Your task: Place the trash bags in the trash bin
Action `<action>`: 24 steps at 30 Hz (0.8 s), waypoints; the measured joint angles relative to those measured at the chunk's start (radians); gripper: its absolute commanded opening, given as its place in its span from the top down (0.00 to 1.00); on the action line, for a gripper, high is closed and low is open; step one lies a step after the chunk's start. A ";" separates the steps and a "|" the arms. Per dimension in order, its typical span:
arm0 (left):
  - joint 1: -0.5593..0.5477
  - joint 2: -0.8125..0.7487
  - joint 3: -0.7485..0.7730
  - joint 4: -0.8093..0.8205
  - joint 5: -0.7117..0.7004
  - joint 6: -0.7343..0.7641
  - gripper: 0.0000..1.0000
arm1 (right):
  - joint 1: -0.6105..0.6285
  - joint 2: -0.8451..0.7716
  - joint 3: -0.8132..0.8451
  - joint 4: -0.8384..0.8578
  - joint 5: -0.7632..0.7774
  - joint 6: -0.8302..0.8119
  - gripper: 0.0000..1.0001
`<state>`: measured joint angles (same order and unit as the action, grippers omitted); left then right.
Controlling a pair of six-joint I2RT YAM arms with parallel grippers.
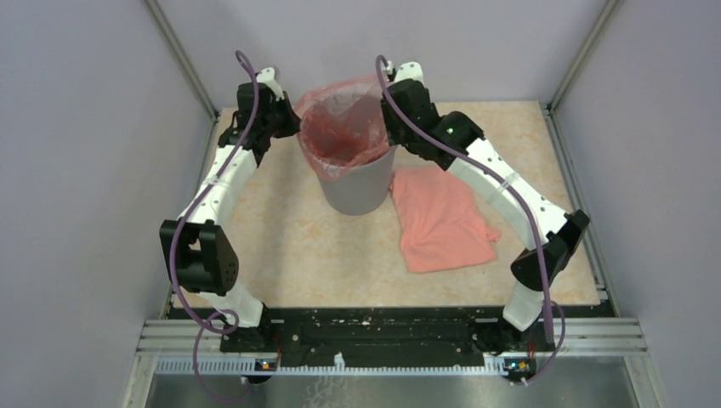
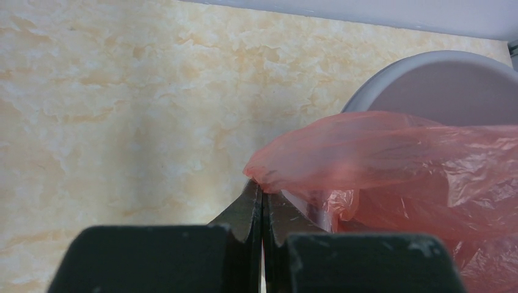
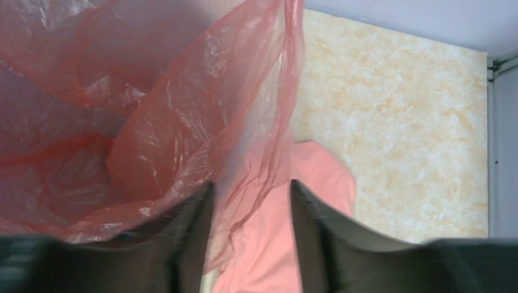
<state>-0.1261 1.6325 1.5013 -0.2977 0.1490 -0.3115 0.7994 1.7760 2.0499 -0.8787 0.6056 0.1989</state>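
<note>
The grey trash bin (image 1: 357,191) stands at the table's far middle. An orange-red trash bag (image 1: 344,123) sits in its mouth, its film billowing above the rim. My left gripper (image 1: 291,127) is at the bin's left rim, shut on the bag's edge (image 2: 269,174); the bin rim (image 2: 427,67) shows beyond. My right gripper (image 1: 393,127) is at the bin's right rim, open, with a loose fold of the bag (image 3: 256,152) hanging between its fingers (image 3: 195,220). A salmon-pink cloth (image 1: 444,219) lies flat on the table to the bin's right and also shows in the right wrist view (image 3: 317,183).
The marbled beige table (image 1: 289,246) is fenced by grey walls and metal corner posts (image 1: 183,59). A black rail (image 1: 374,327) with both arm bases runs along the near edge.
</note>
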 measured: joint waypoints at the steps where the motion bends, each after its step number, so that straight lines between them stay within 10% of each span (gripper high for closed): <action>1: 0.000 0.000 0.001 -0.001 0.000 0.000 1.00 | -0.008 -0.018 -0.026 0.014 -0.006 0.008 0.76; 4: 0.000 0.000 0.002 -0.002 0.001 0.000 1.00 | -0.010 -0.078 -0.108 0.055 -0.029 0.029 1.00; 24: -0.001 0.047 0.008 -0.010 0.026 0.008 1.00 | -0.067 -0.358 -0.650 0.347 -0.246 0.127 0.99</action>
<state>-0.1272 1.6794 1.5097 -0.3073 0.1753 -0.3035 0.7322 1.4181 1.3994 -0.5320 0.3599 0.3260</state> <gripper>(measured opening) 0.005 0.004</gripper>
